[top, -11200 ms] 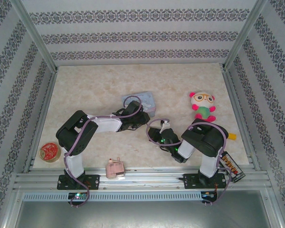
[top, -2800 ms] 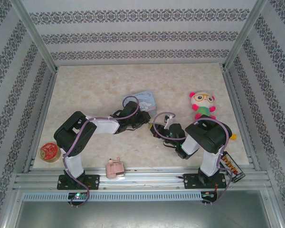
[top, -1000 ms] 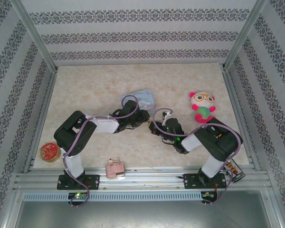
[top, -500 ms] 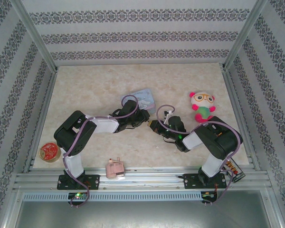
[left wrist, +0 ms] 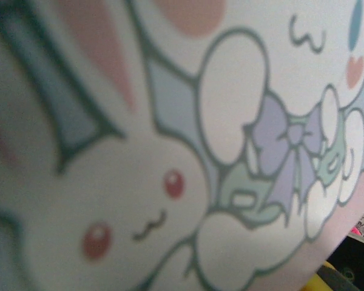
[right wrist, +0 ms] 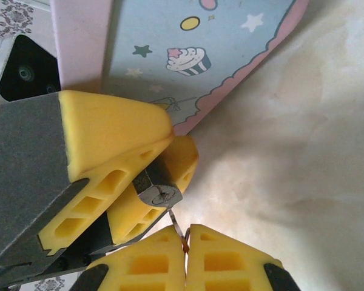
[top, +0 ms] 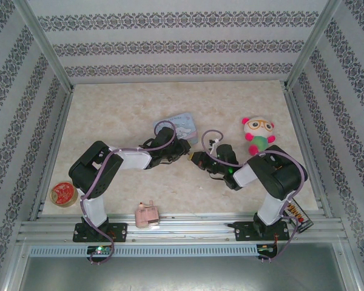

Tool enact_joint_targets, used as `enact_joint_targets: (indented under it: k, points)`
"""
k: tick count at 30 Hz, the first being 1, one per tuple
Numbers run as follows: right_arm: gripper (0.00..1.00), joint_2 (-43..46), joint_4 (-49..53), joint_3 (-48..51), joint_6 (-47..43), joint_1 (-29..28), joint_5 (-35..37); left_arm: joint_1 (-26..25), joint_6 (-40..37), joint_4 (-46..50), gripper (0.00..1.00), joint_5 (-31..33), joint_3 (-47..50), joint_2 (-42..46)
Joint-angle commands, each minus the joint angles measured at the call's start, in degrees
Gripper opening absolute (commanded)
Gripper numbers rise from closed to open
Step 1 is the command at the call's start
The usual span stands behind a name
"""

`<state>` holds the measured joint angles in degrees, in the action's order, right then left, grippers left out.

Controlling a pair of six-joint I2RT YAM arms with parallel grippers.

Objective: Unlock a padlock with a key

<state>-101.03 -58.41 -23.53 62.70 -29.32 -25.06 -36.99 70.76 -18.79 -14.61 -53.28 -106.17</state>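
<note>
In the right wrist view the padlock (right wrist: 159,193), a small dark body with a silver keyhole face, sits pinched between the left gripper's yellow fingers (right wrist: 109,130). My right gripper (right wrist: 186,233) is shut on the key (right wrist: 176,225), a thin grey sliver sticking up from between its pads. The key's tip touches the lower edge of the padlock's face, beside the keyhole. From above, the left gripper (top: 186,156) and right gripper (top: 198,160) meet tip to tip at mid-table, just in front of the blue tin.
The blue cartoon tin (top: 181,127) lies right behind the grippers, and its lid (left wrist: 170,151) is close to the left wrist camera. A plush toy (top: 258,134) sits right, a pink toy (top: 147,214) near front, a red roll (top: 64,194) far left.
The right gripper has moved up and left with the key until it meets the padlock. The left arm has stayed put.
</note>
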Motion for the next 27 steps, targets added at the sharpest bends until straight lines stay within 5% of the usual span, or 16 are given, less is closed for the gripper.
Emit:
enact_joint_targets:
  k: [1, 13, 27]
  points:
    - [0.0, -1.4, -4.2, -4.5, 0.6, 1.5, 0.5, -1.6, 1.9, 4.8, 0.15, -8.6, 0.5, -2.1]
    - [0.0, 1.2, -2.7, -4.8, -1.3, 4.9, -2.0, -1.8, 1.4, 4.8, 0.15, -9.4, 0.6, -2.0]
    - [0.04, 5.8, 4.8, -7.2, -10.6, 2.6, 2.8, -2.3, 1.3, 6.0, 0.15, -9.5, -0.3, -2.4]
